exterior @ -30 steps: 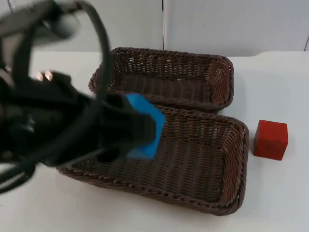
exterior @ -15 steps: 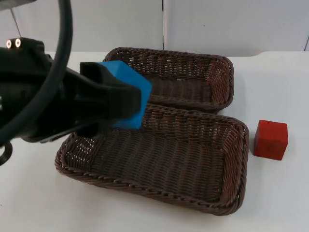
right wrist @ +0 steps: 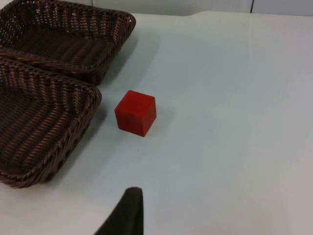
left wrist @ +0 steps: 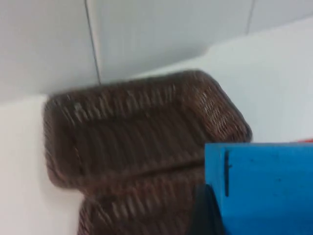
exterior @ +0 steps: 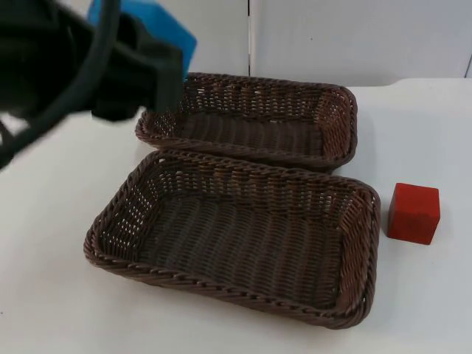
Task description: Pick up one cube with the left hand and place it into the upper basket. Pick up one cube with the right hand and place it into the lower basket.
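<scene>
My left gripper is shut on a blue cube, held high above the far left corner of the upper basket. From the left wrist the blue cube hangs in front of the lower basket's right part, with the upper basket farther off. A red cube sits on the table just right of the lower basket. The right arm waits, its gripper well short of the red cube.
Both wicker baskets lie side by side and hold nothing; in the right wrist view the upper basket and lower basket sit beside the red cube. White table surrounds them, and the grey partition wall stands behind.
My left gripper has carried the blue cube from over the lower basket's left part back toward the wall, to above the upper basket's far left corner. The red cube has not moved.
</scene>
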You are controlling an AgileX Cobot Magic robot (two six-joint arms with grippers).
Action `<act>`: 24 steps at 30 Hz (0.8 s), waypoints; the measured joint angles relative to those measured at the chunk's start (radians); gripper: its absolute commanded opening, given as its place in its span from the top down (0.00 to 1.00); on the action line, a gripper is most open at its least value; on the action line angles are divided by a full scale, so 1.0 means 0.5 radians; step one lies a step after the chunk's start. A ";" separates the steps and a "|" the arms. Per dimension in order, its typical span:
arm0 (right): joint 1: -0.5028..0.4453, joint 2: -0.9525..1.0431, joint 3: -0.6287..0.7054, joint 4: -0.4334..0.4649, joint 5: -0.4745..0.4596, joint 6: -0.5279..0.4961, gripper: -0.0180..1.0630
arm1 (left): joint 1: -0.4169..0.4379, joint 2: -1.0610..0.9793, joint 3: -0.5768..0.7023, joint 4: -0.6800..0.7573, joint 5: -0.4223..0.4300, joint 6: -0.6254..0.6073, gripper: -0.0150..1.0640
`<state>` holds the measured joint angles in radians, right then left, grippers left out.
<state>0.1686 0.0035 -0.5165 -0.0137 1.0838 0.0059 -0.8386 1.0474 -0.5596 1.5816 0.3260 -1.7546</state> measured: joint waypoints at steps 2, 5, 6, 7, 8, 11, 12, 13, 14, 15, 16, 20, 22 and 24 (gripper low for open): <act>0.000 0.000 0.000 0.000 0.000 0.000 0.01 | 0.091 0.021 -0.055 -0.017 -0.017 0.033 0.99; 0.000 0.000 0.000 0.000 0.000 0.000 0.01 | 0.221 0.058 -0.096 -0.024 -0.079 0.047 0.99; 0.000 0.000 0.000 0.000 0.000 0.000 0.01 | 0.306 0.080 -0.120 -0.027 -0.146 0.054 0.99; 0.000 0.000 0.000 0.000 0.000 0.000 0.01 | 0.383 0.100 -0.142 -0.029 -0.222 0.054 0.99; 0.000 0.000 0.000 0.000 0.000 0.000 0.01 | 0.464 0.125 -0.171 -0.032 -0.329 0.054 0.99; 0.000 0.000 0.000 0.000 0.000 0.000 0.01 | 0.662 0.179 -0.233 -0.032 -0.546 0.054 0.99; 0.000 0.000 0.000 0.000 0.000 0.000 0.01 | 0.753 0.218 -0.269 -0.028 -0.652 0.054 0.99; 0.000 0.000 0.000 0.000 0.000 0.004 0.01 | 0.822 0.249 -0.306 -0.023 -0.741 0.054 0.99; 0.000 0.000 0.000 -0.004 0.000 0.004 0.01 | 0.893 0.281 -0.338 -0.013 -0.798 0.059 0.99; 0.000 0.000 0.000 -0.004 0.000 0.004 0.01 | 0.893 0.281 -0.338 -0.013 -0.798 0.059 0.99; 0.000 0.000 0.000 -0.004 0.000 0.004 0.01 | 0.952 0.329 -0.383 0.001 -0.859 0.059 0.99; 0.000 0.000 0.000 -0.004 0.000 0.004 0.01 | 1.073 0.553 -0.564 0.038 -1.018 0.059 0.99; 0.000 0.000 0.000 -0.004 0.000 0.004 0.01 | 1.073 0.606 -0.606 0.042 -1.048 0.059 0.99; 0.000 0.000 0.000 -0.004 0.000 0.004 0.01 | 1.078 0.748 -0.722 0.085 -1.096 0.059 0.99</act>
<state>0.1686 0.0035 -0.5165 -0.0156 1.0838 0.0081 -0.2993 1.4215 -0.9206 1.6240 -0.2218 -1.7253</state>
